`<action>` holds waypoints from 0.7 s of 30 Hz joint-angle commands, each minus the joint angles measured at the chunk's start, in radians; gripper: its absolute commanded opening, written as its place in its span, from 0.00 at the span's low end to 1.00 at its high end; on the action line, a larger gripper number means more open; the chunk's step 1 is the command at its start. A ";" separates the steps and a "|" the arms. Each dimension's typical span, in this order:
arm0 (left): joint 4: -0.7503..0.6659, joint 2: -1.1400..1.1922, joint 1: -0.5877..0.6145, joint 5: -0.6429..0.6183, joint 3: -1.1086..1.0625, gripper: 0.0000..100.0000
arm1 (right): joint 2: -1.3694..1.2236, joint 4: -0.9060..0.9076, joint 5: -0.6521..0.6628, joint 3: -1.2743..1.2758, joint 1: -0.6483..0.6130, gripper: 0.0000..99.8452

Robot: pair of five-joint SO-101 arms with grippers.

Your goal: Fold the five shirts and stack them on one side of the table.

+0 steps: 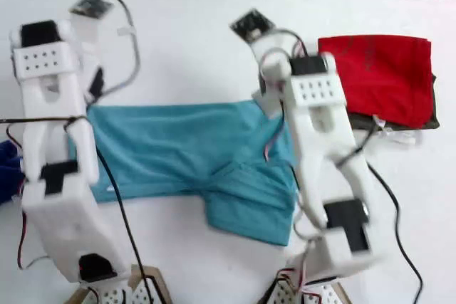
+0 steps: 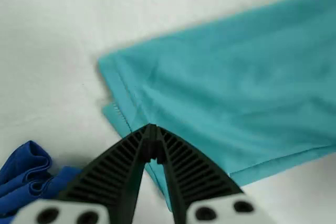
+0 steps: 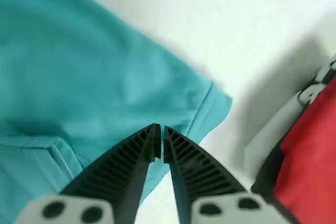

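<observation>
**Two arms bent over a teal shirt (image 1: pixel 185 147) that is spread across the table (image 1: pixel 199 26).**

The left arm is stretched forward along the table's left side. Its wrist is tipped down so that the left gripper (image 2: pixel 152 132) is held over a stitched corner of the teal shirt, with a crumpled blue cloth (image 2: pixel 26 177) just beside it. The right gripper (image 3: pixel 160 132) is held at the opposite corner, near a folded red shirt (image 1: pixel 381 76) laid on a dark garment (image 1: pixel 420 124). Both claws are seen closed or nearly so at the tips; no fabric is caught between them. A small white tag (image 3: pixel 315 85) is seen by the red shirt, its print too small to be read.
</observation>
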State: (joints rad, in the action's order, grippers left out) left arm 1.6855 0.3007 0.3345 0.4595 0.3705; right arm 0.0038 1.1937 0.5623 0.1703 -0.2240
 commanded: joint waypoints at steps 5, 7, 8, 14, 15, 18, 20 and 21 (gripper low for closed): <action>-0.448 -0.261 0.000 0.012 -0.782 0.03 | 0.143 -0.308 0.060 0.509 -0.047 0.02; -0.512 -0.259 0.015 0.012 -0.869 0.03 | 0.143 -0.335 0.086 0.554 -0.091 0.02; -0.535 -0.259 0.023 0.012 -0.900 0.03 | 0.143 -0.343 0.103 0.572 -0.113 0.02; -0.569 -0.259 0.074 0.012 -0.972 0.03 | 0.153 -0.294 0.178 0.641 -0.220 0.02; -0.580 -0.259 0.078 0.012 -0.980 0.03 | 0.153 -0.278 0.187 0.641 -0.223 0.02; -0.654 -0.258 0.078 0.011 -1.032 0.03 | 0.156 -0.274 0.195 0.629 -0.205 0.02; -0.664 -0.267 0.074 0.011 -1.047 0.03 | 0.174 -0.277 0.195 0.606 -0.177 0.02; -0.663 -0.264 0.074 0.011 -1.043 0.03 | 0.189 -0.277 0.193 0.588 -0.162 0.02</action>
State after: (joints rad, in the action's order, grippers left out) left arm 1.0457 0.0414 0.3943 0.4672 -0.6621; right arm 0.1312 0.9068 0.7495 0.8040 -0.4219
